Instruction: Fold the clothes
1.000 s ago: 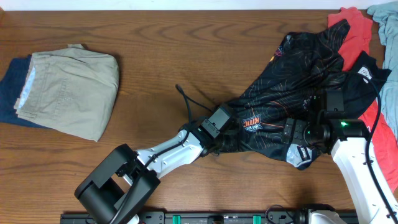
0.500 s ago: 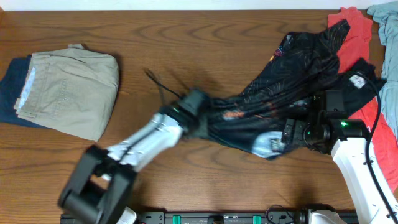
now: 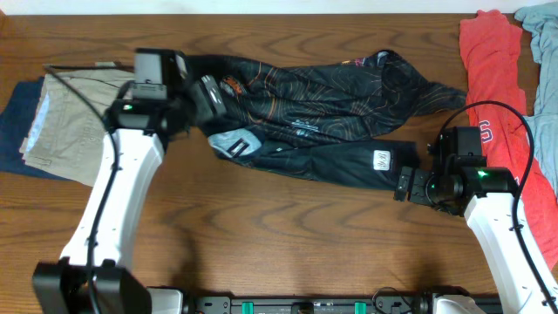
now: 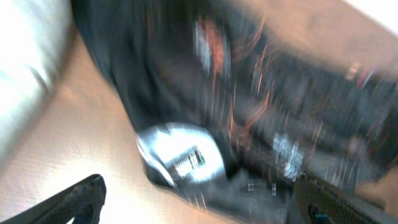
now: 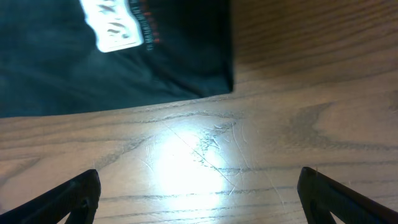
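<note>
The black jersey (image 3: pixel 331 131) with thin orange lines lies stretched in a long band across the back middle of the table. My left gripper (image 3: pixel 212 100) hovers over its left end, jaws wide open. The left wrist view is blurred, but there the jersey (image 4: pixel 249 112) and a pale patch (image 4: pixel 180 152) lie below the spread left gripper (image 4: pixel 202 205). At the jersey's lower right corner my right gripper (image 3: pixel 406 185) is open. In its wrist view only bare wood lies between the right gripper's (image 5: pixel 202 199) fingertips, and the jersey's hem (image 5: pixel 155 74) with a white label (image 5: pixel 118 28) lies just beyond.
Folded khaki trousers (image 3: pixel 83 126) rest on a navy garment (image 3: pixel 13 131) at the far left, right beside my left arm. A red shirt (image 3: pixel 488 87) and a light blue cloth (image 3: pixel 540 30) lie at the right edge.
My left gripper dragged the jersey's end from the table's middle to just left of centre, then opened and let go. The jersey went from bunched to stretched out. The right gripper stayed in place.
</note>
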Action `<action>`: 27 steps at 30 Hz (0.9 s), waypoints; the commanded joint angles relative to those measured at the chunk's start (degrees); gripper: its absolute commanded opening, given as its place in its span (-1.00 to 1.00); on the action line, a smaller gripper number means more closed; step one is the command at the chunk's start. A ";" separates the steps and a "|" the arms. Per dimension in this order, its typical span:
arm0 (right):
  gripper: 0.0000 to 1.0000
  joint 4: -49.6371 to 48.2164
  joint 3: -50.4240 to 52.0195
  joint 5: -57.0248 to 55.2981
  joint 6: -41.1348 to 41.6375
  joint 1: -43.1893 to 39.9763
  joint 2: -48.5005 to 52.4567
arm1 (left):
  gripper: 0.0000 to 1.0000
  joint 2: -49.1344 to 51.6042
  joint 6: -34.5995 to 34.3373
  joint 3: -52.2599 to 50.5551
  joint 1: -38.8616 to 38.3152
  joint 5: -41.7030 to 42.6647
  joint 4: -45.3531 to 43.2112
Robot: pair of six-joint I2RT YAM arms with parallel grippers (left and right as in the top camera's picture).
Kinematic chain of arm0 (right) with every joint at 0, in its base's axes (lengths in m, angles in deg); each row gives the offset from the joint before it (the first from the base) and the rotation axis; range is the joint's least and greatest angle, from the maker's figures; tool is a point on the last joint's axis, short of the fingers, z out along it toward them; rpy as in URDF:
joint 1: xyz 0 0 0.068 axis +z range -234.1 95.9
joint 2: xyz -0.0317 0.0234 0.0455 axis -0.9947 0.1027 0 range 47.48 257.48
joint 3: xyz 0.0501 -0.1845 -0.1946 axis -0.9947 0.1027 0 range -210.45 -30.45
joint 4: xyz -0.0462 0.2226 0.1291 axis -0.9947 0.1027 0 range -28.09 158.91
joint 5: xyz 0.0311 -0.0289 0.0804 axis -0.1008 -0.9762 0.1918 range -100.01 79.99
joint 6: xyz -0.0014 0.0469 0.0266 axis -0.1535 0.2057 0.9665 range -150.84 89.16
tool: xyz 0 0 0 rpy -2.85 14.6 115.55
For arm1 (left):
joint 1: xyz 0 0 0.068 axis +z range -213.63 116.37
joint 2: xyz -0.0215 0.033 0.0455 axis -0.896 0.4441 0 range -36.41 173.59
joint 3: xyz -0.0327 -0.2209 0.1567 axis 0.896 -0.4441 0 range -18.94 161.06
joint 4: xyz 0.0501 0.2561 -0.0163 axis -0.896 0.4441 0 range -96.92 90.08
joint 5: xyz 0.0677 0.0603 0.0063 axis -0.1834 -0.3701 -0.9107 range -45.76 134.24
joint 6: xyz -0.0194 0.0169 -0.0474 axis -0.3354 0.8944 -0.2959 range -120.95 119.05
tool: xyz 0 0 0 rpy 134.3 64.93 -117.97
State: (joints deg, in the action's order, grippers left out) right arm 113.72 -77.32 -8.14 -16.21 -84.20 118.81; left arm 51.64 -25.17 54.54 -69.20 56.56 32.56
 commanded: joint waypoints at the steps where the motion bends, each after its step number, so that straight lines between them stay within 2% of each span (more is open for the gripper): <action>1: 0.99 -0.02 -0.15 -0.39 -0.52 -0.74 -0.72 | 0.96 2.82 -1.40 -1.73 -2.99 4.07 3.28; 6: 0.98 -0.13 -0.15 -0.39 -0.52 -0.74 -0.72 | 0.96 7.54 -1.99 -2.08 -10.14 5.22 3.80; 14: 0.99 0.26 -0.15 -0.39 -0.55 -0.74 -0.72 | 0.96 17.42 -2.03 -2.05 -20.04 5.05 -3.89; 24: 0.98 0.17 -0.15 -0.39 -0.55 -0.74 -0.72 | 0.98 22.34 -2.84 -2.05 -23.67 5.01 -12.20; 27: 0.97 0.07 -0.15 -0.42 -0.55 -0.74 -0.72 | 0.97 22.25 -2.03 -1.99 -23.08 0.79 -11.63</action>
State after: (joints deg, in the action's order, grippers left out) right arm 113.87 -77.32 -8.14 -16.21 -84.20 118.81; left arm 73.87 -27.73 52.59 -92.95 61.04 20.41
